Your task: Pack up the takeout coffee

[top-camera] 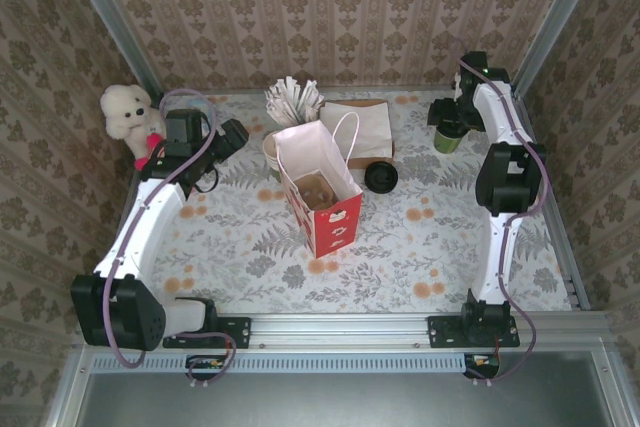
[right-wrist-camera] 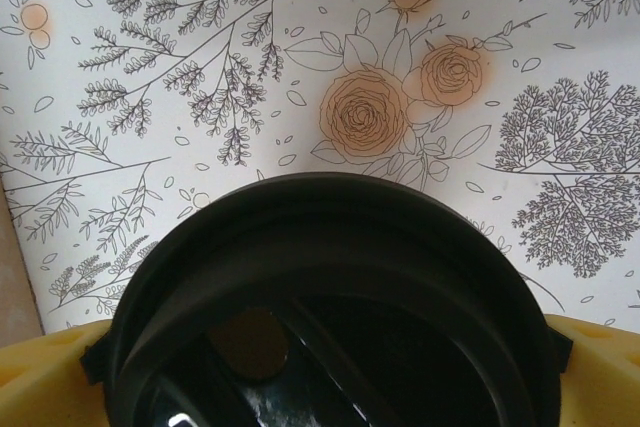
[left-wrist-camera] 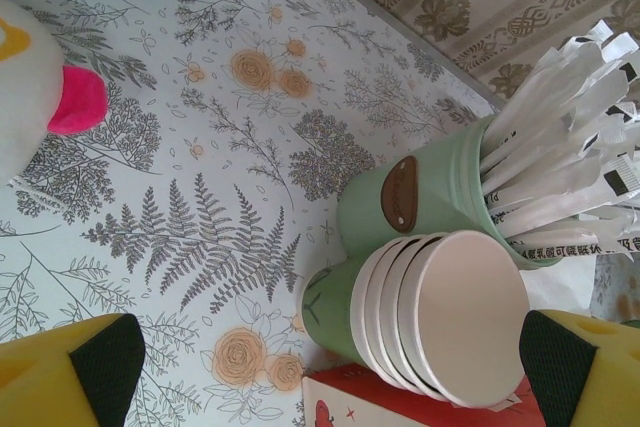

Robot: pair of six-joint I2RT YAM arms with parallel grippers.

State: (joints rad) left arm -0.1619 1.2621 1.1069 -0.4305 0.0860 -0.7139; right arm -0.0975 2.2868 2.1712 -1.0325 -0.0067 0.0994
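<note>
While the right gripper (right-wrist-camera: 320, 387) hangs low with its yellow fingers (right-wrist-camera: 45, 367) spread wide, the takeout coffee (top-camera: 448, 137) stands upright on the table (top-camera: 420, 247), upper right of the overhead view. In the right wrist view its dark lid (right-wrist-camera: 330, 287) fills the lower half of the frame, with one finger showing at each bottom corner. Fingers flank the cup; nothing is clamped. Whether the pads touch the rim, cannot tell.

Left gripper (left-wrist-camera: 330, 377): fingers wide too, holding nothing, raised to the left of the stack of cream-lined cups (left-wrist-camera: 450, 317).

Red-and-white paper bag (top-camera: 325, 197) stands open at the centre of the overhead view, well apart from the coffee.

Handling, as judged:
- Paper wall, so soft; a hard squeeze would likely dent it or pop the lid.
- Lid looks glossy, probably slick, a poor place to grip.
- Fill level unknown. If full, it is top-heavy and will slosh, so keep it upright.
- Best hold is probably on the green body just under the lid, where the rim stiffens the wall, closing gently.
</note>
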